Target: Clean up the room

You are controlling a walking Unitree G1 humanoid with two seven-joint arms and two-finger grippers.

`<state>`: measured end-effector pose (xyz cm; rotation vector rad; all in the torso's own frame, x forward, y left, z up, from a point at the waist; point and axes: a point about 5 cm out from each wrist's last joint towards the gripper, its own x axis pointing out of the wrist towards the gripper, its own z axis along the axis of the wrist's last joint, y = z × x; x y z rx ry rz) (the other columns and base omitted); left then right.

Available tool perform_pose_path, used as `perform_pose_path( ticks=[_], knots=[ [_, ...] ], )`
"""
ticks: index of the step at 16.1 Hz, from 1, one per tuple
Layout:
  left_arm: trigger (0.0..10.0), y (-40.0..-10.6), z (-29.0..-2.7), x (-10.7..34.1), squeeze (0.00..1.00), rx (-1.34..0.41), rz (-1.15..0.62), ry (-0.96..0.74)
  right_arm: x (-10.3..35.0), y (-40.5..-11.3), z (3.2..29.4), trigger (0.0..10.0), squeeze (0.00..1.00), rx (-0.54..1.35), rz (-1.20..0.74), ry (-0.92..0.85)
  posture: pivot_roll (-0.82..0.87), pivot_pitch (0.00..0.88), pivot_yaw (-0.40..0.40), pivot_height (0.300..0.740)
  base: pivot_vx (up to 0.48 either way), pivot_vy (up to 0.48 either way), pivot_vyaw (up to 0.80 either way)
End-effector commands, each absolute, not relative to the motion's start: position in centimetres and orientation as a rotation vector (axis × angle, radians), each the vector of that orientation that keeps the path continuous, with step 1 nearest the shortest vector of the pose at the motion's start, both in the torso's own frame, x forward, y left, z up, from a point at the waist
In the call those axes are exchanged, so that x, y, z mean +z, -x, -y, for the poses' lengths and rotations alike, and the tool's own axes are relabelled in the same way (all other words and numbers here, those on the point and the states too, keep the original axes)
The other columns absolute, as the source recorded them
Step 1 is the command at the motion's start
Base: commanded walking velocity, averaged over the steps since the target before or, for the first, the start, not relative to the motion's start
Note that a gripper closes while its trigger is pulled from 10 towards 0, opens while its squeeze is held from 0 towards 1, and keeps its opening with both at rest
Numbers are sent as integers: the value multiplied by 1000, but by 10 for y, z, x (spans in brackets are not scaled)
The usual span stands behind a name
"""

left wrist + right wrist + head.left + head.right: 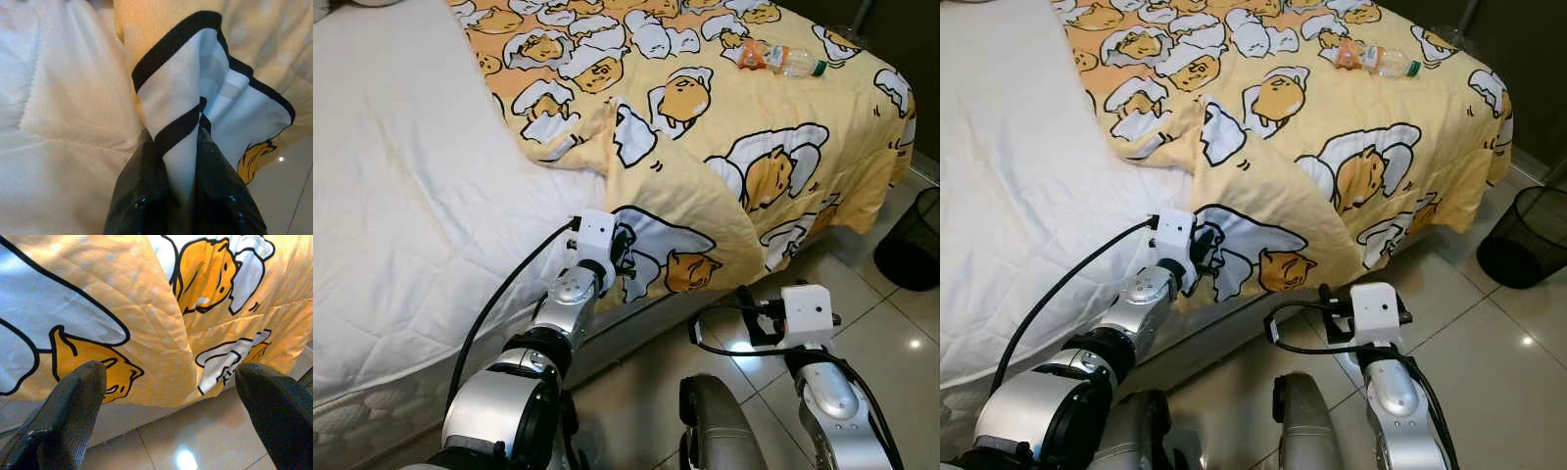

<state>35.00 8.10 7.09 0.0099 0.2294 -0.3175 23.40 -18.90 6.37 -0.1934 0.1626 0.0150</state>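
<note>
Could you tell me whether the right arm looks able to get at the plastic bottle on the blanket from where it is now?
Probably not. The right gripper hangs open, low beside the bed, while the bottle lies far across the blanket, near the far edge.

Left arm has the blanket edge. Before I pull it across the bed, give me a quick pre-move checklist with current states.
1. Left gripper jaws shut on the blanket edge: ok.
2. Fold seated deep between the jaws, seen in the left wrist view: ok.
3. Right gripper open and free of the cloth: ok.
4. Bottle off the blanket: not ok, it lies on top near the far corner and may roll.
5. Wastebasket clear of the hanging hem: ok.
6. Grip strength for a long pull: cannot tell.
</note>
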Motion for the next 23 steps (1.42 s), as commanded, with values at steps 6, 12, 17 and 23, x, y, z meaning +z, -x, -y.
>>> perform_pose_path(
  ticks=[6, 12, 17, 23],
  knots=[
    [0, -349, -82, 70, 0, -343, -225, -7, 61, -237, 188, 10000, 0, 29, -164, 201, -247, 36, 36, 618, 0, 0, 0],
    [10000, -346, -81, 65, 0, -329, -241, -79, 61, -241, 188, 10000, 0, 35, -155, 199, -242, 6, 37, 618, 0, 0, 0],
    [10000, -344, -88, 60, 0, -269, -257, -115, 61, -241, 184, 10000, 0, 47, -152, 189, -240, 15, 36, 618, -93, 0, 0],
    [10000, -343, -82, 59, 0, -279, -267, -102, 60, -240, 186, 10000, 0, 50, -159, 195, -244, 32, 35, 618, -466, 0, 0]
  ],
)
